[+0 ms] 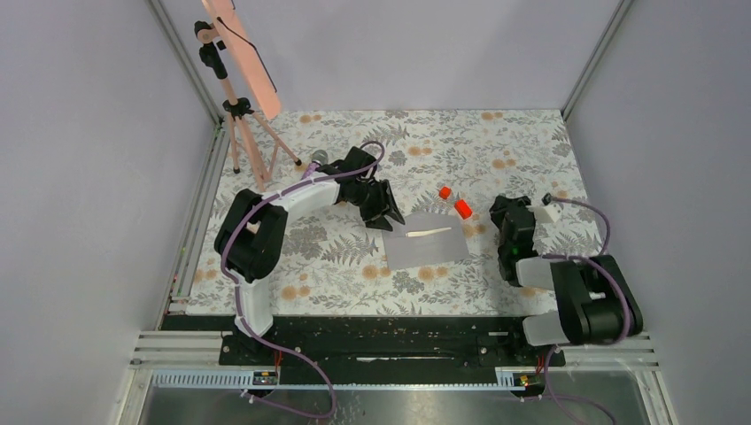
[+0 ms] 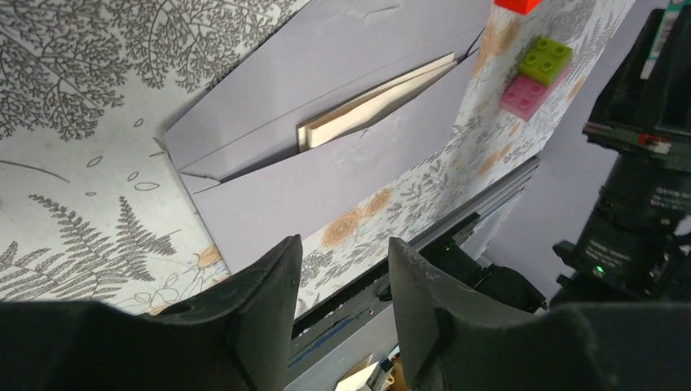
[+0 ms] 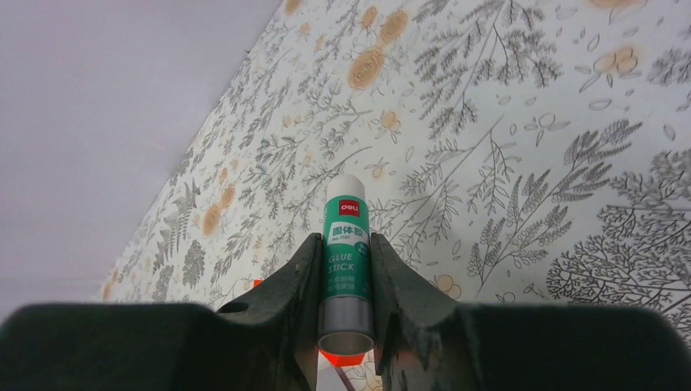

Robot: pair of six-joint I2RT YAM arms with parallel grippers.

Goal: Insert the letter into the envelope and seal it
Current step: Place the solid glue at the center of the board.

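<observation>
- Envelope (image 1: 429, 248): centre of top view, flat, flap open.
- Letter (image 2: 371, 106): upper centre of L wrist view, in pocket, one edge showing at mouth.
- L gripper (image 2: 342, 248): bottom centre, jaws part open, empty, near envelope's left end.
- R gripper (image 3: 344, 240): clamped on glue stick (image 3: 347, 281); right of top view, apart from envelope.
- Step: insertion approx. done, sealing next. Needs glue along flap, then fold & press.

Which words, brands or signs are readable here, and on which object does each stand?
"deli": red logo on the glue stick in the right pincer.
"固体胶": green band, same stick.
"GLUE STICK": just below that.
Smaller print beneath: too small to read.
White label on the right arm: too blurred.
The envelope and the letter: no writing visible.
</observation>
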